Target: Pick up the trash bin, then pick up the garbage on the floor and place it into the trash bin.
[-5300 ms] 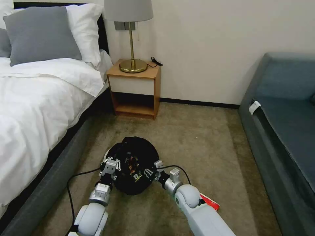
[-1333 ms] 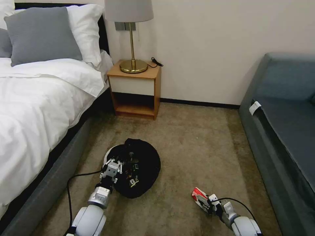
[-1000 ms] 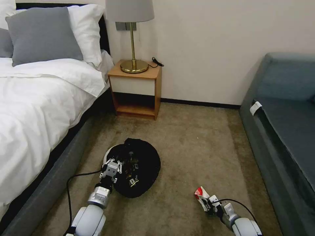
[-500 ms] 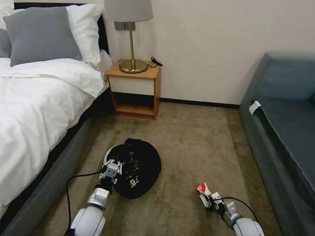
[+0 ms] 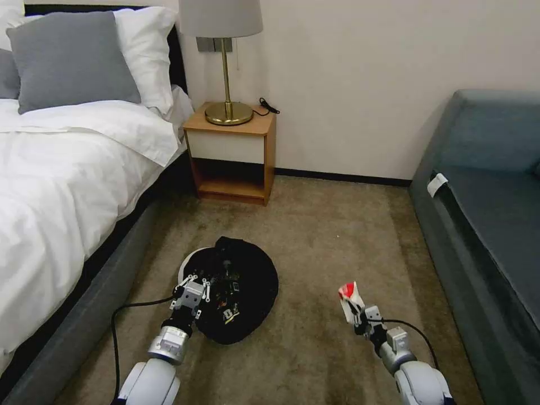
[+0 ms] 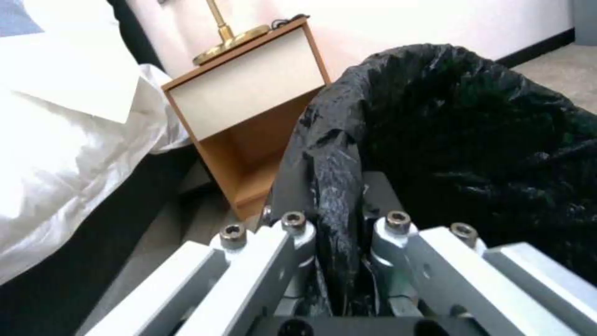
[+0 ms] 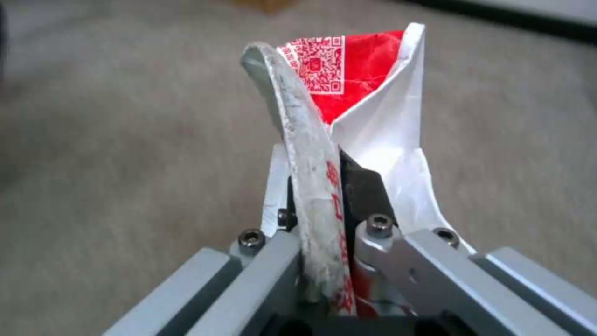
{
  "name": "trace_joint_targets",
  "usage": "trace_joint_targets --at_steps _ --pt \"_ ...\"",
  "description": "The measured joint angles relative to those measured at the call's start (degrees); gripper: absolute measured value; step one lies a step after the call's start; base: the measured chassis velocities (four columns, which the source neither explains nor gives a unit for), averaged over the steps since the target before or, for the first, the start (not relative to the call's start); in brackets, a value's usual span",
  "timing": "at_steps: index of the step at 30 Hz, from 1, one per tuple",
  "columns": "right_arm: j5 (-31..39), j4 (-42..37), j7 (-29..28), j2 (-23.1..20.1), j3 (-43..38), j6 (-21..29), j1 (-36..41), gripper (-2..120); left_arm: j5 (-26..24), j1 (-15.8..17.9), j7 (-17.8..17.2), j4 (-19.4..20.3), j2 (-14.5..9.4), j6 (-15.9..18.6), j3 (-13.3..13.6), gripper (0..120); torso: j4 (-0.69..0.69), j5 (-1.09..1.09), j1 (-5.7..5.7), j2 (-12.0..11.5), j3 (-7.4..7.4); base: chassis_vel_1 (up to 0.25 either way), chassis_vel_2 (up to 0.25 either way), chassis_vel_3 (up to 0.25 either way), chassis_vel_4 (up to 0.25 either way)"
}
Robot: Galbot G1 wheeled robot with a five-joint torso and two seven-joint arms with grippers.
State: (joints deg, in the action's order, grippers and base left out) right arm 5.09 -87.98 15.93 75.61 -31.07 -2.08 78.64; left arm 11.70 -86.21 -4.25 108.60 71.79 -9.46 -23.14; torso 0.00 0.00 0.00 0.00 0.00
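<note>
1. A bed [image 5: 62, 169] runs along the robot's left, a nightstand [image 5: 230, 152] with a lamp [image 5: 225, 62] stands at the far wall, and a sofa [image 5: 489, 214] lines the right.
2. The carpet [image 5: 337, 236] between bin and packet lies bare.
3. The left gripper [image 5: 191, 292] is pinched on the black-lined rim of the trash bin [image 5: 242, 287], which is near the bed.
4. The right gripper [image 5: 360, 318] is pressed together on the red-and-white packet [image 5: 349, 295], held upright above the carpet, well apart from the bin.
</note>
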Motion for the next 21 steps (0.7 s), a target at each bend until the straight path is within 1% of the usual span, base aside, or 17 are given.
trace_joint_targets --at_steps 1,2,4,5,7,8,11,12,16,18,21 --pt "1.1 -3.2 -0.3 0.4 1.3 -1.6 0.3 0 0.8 -0.7 0.0 0.3 0.5 -0.6 0.0 6 0.00 -0.01 0.00 0.0 0.00 0.000 0.000 0.000 0.000" --pt "1.1 -3.2 -0.3 0.4 1.3 -1.6 0.3 0 0.8 -0.7 0.0 0.3 0.5 -0.6 0.0 6 0.00 -0.01 0.00 0.0 0.00 0.000 0.000 0.000 0.000" --pt "2.6 -8.6 -1.4 1.0 3.5 -1.6 1.0 0 1.5 -1.6 0.0 0.7 0.7 -1.1 0.0 6 0.01 -0.01 0.00 0.0 0.00 0.000 0.000 0.000 0.000" --pt "2.6 -8.6 -1.4 1.0 3.5 -1.6 1.0 0 1.5 -1.6 0.0 0.7 0.7 -1.1 0.0 6 0.01 -0.01 0.00 0.0 0.00 0.000 0.000 0.000 0.000" --pt "3.3 -12.3 -2.3 1.3 5.5 -1.1 1.5 0 1.8 -2.0 0.0 0.9 0.9 -1.2 0.0 6 0.00 -0.02 0.00 0.0 0.00 0.000 0.000 0.000 0.000" --pt "3.3 -12.3 -2.3 1.3 5.5 -1.1 1.5 0 1.8 -2.0 0.0 0.9 0.9 -1.2 0.0 6 0.00 -0.02 0.00 0.0 0.00 0.000 0.000 0.000 0.000" --pt "4.4 -16.2 -3.0 1.6 8.8 -0.6 2.0 0 2.2 -2.4 0.0 1.1 1.1 -1.3 0.1 6 0.01 -0.01 0.00 0.0 -0.01 0.000 0.000 0.000 0.000" --pt "5.5 -17.9 -3.4 1.5 11.1 -0.6 2.3 0 2.4 -2.6 -0.1 1.2 1.2 -1.4 0.1 6 0.01 0.00 0.00 0.0 -0.01 0.000 0.000 0.000 0.000" --pt "7.2 -19.6 -3.4 1.1 13.3 -0.3 2.8 0 2.5 -2.6 -0.1 1.4 1.4 -1.4 0.3 6 0.01 -0.01 0.00 0.0 -0.01 0.000 0.000 0.000 0.000" --pt "8.9 -20.9 -2.6 0.5 16.3 -0.3 3.6 0 2.8 -2.3 -0.3 1.6 1.7 -1.2 0.8 6 0.01 0.00 0.00 0.0 -0.01 0.000 0.000 0.000 0.000" --pt "9.1 -20.9 -1.6 0.4 17.9 -0.6 3.9 0 2.9 -2.1 -0.4 1.6 1.9 -1.0 1.2 6 0.00 -0.01 0.00 0.0 -0.01 0.000 0.000 0.000 0.000"
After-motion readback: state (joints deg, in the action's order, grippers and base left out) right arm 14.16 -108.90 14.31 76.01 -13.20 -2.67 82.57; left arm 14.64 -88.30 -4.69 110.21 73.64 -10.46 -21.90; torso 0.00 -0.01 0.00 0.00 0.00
